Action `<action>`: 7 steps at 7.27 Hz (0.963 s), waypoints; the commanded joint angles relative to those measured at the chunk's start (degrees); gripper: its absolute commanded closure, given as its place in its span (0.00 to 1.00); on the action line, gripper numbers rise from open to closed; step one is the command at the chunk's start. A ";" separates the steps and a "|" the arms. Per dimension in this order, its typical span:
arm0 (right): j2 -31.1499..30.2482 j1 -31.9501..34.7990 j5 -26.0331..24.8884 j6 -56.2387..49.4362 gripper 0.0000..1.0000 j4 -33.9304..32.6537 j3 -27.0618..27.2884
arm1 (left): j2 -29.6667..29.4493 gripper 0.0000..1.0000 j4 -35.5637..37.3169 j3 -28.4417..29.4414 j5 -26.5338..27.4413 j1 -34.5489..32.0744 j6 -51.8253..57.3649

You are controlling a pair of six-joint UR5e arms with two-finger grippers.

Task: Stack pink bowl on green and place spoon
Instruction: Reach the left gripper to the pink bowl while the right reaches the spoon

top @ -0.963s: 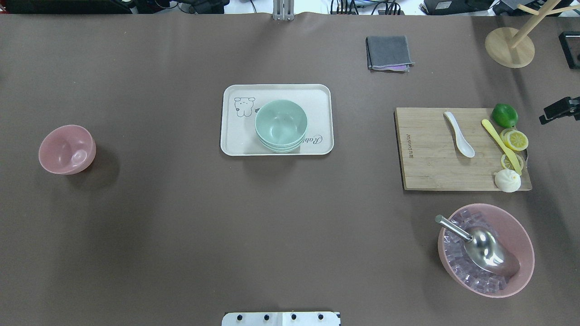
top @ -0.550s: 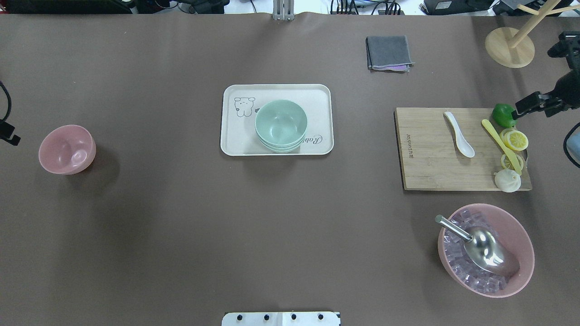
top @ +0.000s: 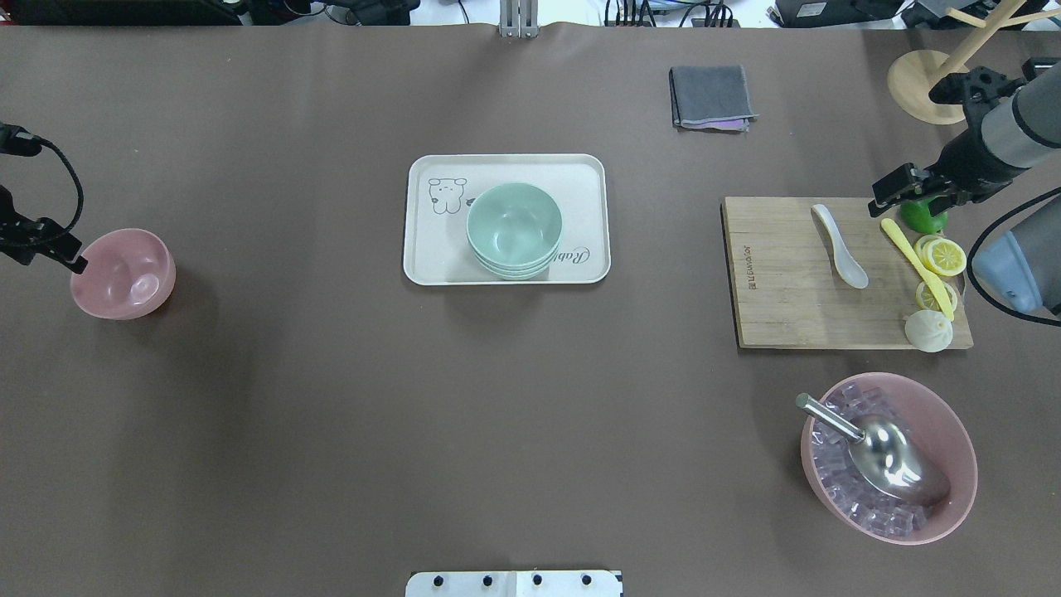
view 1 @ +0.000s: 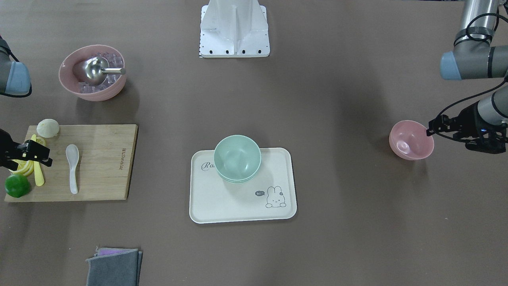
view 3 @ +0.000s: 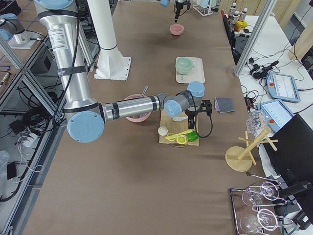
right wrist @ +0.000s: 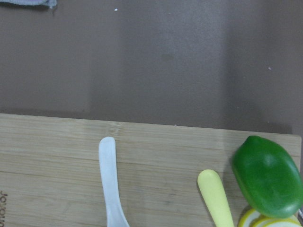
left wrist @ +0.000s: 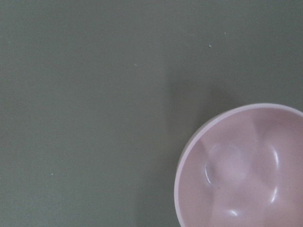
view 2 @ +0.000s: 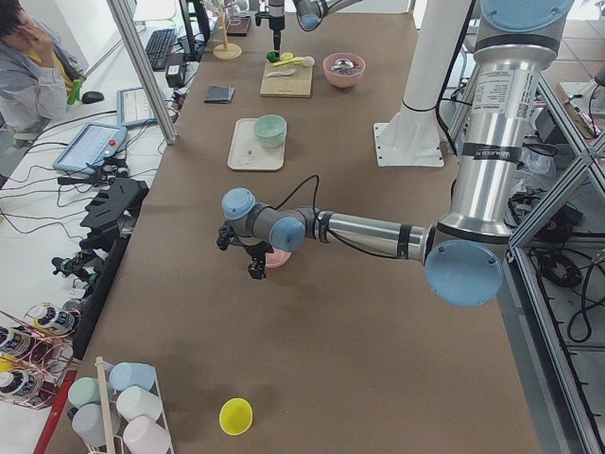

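Note:
A small pink bowl [top: 123, 274] stands empty on the table at the far left; it also shows in the front view [view 1: 410, 140] and the left wrist view [left wrist: 241, 170]. A stack of green bowls [top: 514, 230] sits on a cream tray [top: 431, 249] at mid-table. A white spoon [top: 839, 246] lies on a wooden board [top: 779, 282]; its handle shows in the right wrist view [right wrist: 111, 184]. My left gripper [top: 62, 253] hovers at the pink bowl's outer rim, apparently open and empty. My right gripper [top: 891, 192] hangs over the board's far right corner, right of the spoon, apparently open and empty.
On the board's right side lie a lime [top: 922, 217], lemon slices [top: 943, 255], a yellow knife [top: 916, 265] and a white bun [top: 927, 330]. A large pink bowl [top: 953, 431] holds ice and a metal scoop [top: 889, 456]. A grey cloth [top: 711, 97] and a wooden stand [top: 932, 87] are at the back.
Both arms have come in from the sides. The left gripper has reached the pink bowl's rim. The right gripper has moved left over the board's corner by the lime.

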 commanded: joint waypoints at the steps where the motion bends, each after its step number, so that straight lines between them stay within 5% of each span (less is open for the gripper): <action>1: 0.35 -0.98 -0.11 0.51 0.00 0.00 0.03 | -0.66 0.29 -1.32 2.47 -0.07 0.07 0.00; 4: 0.71 -1.60 -0.02 0.51 0.00 0.00 -0.15 | -2.68 0.51 -1.41 3.88 -0.24 0.68 -0.17; 5: 0.71 -1.60 -0.02 0.77 0.00 0.00 -0.06 | -2.77 0.65 -1.41 3.62 -0.24 1.29 -1.30; 6: 0.79 -1.77 -0.11 0.78 0.00 0.00 -0.23 | -2.85 0.96 -1.41 3.53 -1.64 1.39 -1.84; 7: 0.97 -2.12 -0.11 0.95 0.00 0.00 -0.32 | -2.86 1.00 -1.41 3.79 -4.09 1.39 -1.93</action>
